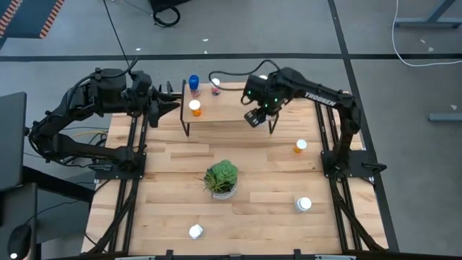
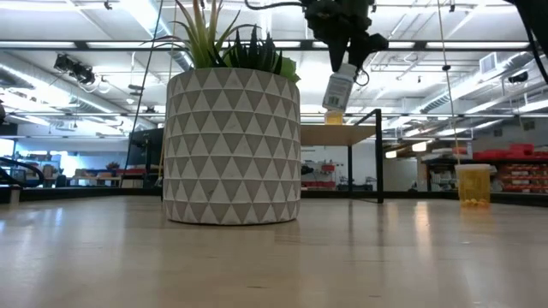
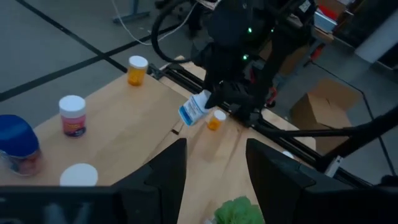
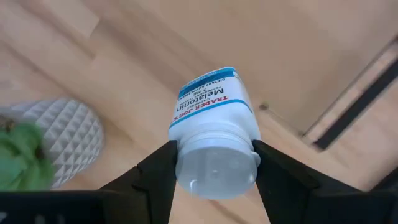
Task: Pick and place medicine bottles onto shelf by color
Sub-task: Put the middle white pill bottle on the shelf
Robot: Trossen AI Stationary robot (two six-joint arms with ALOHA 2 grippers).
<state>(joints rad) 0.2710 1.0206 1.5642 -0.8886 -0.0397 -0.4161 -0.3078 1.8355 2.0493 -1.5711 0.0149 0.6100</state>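
Right tool [image 1: 254,117] pinches a white bottle with a blue-banded label [image 4: 214,134] by the cap end, fingers tight on both sides; bottle hangs tilted, above the right end of the shelf [image 1: 238,112]. Left tool [image 1: 167,101] waits at the shelf's left end, fingers spread, holding nothing.

On the shelf: blue bottle [image 1: 193,81], pinkish bottle [image 1: 215,87], orange bottle [image 1: 195,108], all toward the left half; another orange bottle at the back right. Still on the bench [image 1: 173,180]: orange bottle [image 1: 300,146], white bottles [image 1: 304,204] and [image 1: 195,231]; potted plant [image 1: 221,178] mid-bench.

Risks, as judged: the tilt means a release could land the bottle on its edge, so it may topple and roll off the near or right edge. Grip is on the cap only, so slip is possible.

Room: front right of the shelf is bare; approach from above looks unobstructed. Left tool crowds the left end.
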